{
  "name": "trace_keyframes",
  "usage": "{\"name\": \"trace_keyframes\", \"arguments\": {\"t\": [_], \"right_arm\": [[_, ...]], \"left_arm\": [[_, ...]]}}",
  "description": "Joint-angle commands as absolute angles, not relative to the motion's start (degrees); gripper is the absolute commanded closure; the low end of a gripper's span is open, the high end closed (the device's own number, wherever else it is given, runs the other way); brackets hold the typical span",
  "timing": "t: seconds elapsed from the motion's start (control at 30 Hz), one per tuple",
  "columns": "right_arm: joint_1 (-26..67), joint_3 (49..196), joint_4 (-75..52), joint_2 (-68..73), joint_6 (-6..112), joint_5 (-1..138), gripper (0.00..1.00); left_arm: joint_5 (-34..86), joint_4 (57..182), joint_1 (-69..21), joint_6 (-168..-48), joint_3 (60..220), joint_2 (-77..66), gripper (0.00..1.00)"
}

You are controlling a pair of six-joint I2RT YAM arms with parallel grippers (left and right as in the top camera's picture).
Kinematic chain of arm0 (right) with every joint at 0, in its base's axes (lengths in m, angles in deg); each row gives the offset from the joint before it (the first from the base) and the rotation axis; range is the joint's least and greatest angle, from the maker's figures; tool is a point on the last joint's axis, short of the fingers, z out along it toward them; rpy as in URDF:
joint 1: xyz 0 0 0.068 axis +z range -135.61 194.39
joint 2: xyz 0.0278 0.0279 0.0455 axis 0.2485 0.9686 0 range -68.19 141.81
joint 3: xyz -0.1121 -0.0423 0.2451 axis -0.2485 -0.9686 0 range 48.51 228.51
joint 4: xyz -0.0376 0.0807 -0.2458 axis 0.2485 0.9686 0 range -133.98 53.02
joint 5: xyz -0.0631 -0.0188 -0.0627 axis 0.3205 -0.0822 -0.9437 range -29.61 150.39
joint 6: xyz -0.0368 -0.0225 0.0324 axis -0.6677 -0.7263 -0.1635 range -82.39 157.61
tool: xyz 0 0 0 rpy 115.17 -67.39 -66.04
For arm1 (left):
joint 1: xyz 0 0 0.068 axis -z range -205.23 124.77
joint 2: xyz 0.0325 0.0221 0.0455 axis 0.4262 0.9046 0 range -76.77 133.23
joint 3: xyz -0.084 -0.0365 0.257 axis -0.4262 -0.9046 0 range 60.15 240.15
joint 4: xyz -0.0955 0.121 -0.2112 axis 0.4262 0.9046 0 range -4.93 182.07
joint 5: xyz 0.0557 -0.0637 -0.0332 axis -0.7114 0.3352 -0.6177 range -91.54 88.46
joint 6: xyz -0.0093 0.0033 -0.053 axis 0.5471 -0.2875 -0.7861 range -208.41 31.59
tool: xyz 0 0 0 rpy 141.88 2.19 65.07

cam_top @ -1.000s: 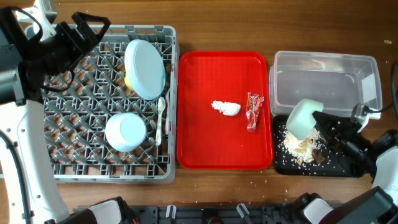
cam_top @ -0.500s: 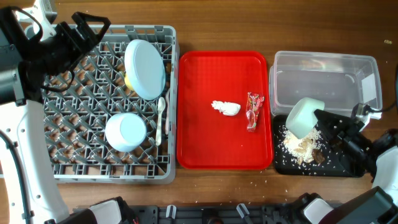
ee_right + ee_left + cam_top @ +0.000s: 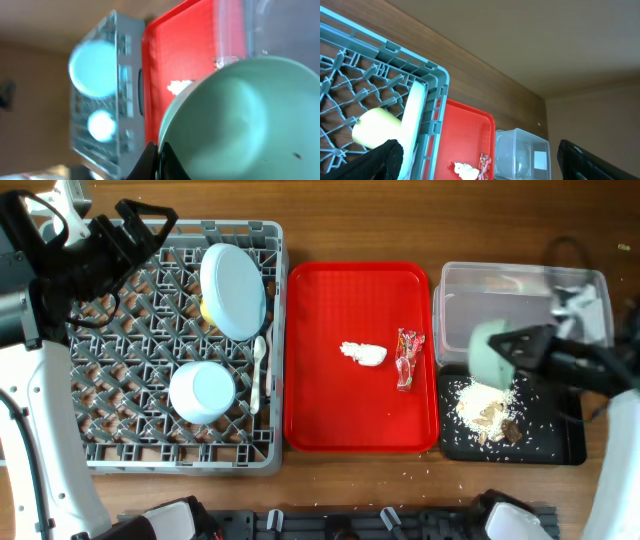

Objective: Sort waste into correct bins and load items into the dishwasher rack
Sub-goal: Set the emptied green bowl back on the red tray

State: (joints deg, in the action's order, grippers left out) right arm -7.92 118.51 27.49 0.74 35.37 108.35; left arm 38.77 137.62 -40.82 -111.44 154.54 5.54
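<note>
Right claw [image 3: 522,345] has risen off the black tray [image 3: 560,448] since a second ago, clamped on the pale green bowl [image 3: 488,350], which is motion-blurred. The bowl now hangs at the edge of the clear tub [image 3: 520,288]. Food scraps [image 3: 485,415] lie in a heap in the tray just below the claw. The dump looks done, so the bowl likely goes next onto the red tray [image 3: 300,425]. The napkin [image 3: 365,353] and wrapper [image 3: 405,358] are not yet sorted. Left claw [image 3: 148,222] is spread wide and holds nothing over the rack's far corner.
</note>
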Motion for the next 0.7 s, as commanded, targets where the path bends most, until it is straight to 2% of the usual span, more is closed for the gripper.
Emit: {"name": "trace_keyframes", "arguments": {"t": [0.0, 0.17, 0.23, 0.33, 0.5, 0.53, 0.57, 0.67], "right_arm": [[11.9, 120.2, 23.8, -3.4, 45.5, 91.6, 0.96], [50.7, 120.1, 12.8, 4.4, 62.0, 69.6, 0.96], [59.9, 120.1, 8.5, 11.1, 63.5, 65.5, 0.96], [64.3, 120.1, 4.2, 19.6, 63.5, 65.1, 0.96], [64.7, 120.1, -1.1, 31.0, 63.0, 67.1, 0.96], [64.7, 120.1, -1.5, 31.5, 63.0, 67.4, 0.84], [64.6, 120.2, -1.6, 31.1, 61.7, 68.3, 0.56], [62.9, 124.2, 1.8, 27.4, 56.8, 71.6, 0.41]], "left_arm": [[38.6, 137.4, -40.9, -111.6, 154.8, 5.8, 0.0], [38.6, 137.4, -40.9, -111.6, 154.8, 5.8, 0.0], [38.6, 137.4, -40.9, -111.6, 154.8, 5.8, 0.0], [38.6, 137.4, -40.9, -111.6, 154.8, 5.8, 0.0], [38.6, 137.4, -40.9, -111.6, 154.8, 5.8, 0.0], [38.6, 137.4, -40.9, -111.6, 154.8, 5.8, 0.0], [38.6, 137.4, -40.9, -111.6, 154.8, 5.8, 0.0], [38.6, 137.4, -40.9, -111.6, 154.8, 5.8, 0.0]]}}
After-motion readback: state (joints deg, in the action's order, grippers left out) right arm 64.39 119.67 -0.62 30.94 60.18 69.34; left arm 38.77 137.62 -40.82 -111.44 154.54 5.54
